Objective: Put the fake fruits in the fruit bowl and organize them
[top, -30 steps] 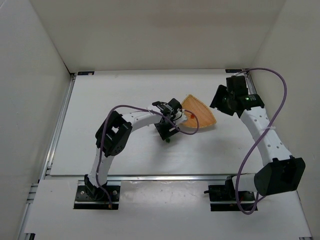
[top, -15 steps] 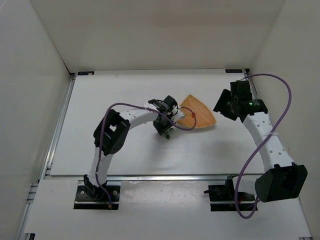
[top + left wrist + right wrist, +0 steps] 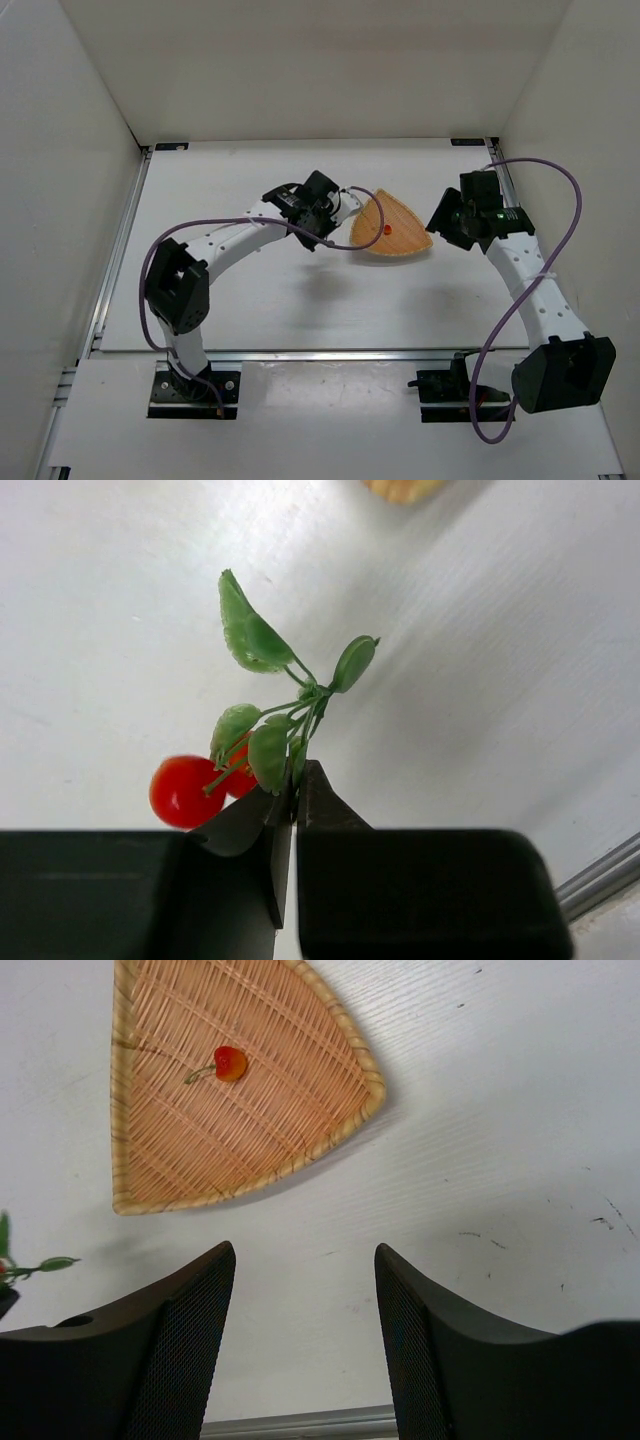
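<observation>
My left gripper [image 3: 295, 780] is shut on the thin green stem of a fake fruit sprig, held above the table. The sprig has red berries [image 3: 180, 790] and several green leaves [image 3: 250, 635]. In the top view the left gripper [image 3: 322, 238] hangs just left of the fruit bowl [image 3: 400, 240], a tan woven rounded-triangle dish. One small red fruit with a stem [image 3: 230, 1063] lies inside the bowl [image 3: 300, 1110]. My right gripper [image 3: 305, 1260] [image 3: 440, 215] is open and empty, just right of the bowl. The held sprig's tip [image 3: 40, 1263] shows at the left edge of the right wrist view.
White walls enclose the white table on the left, back and right. A metal rail [image 3: 330, 354] runs along the near edge, in front of both arm bases. Purple cables loop off each arm. Small dark scuffs [image 3: 605, 1222] mark the table near the right gripper.
The left gripper closed on the sprig beside the bowl's near-left corner, lifted it and swung back and left. The right gripper shifted slightly and stayed open.
</observation>
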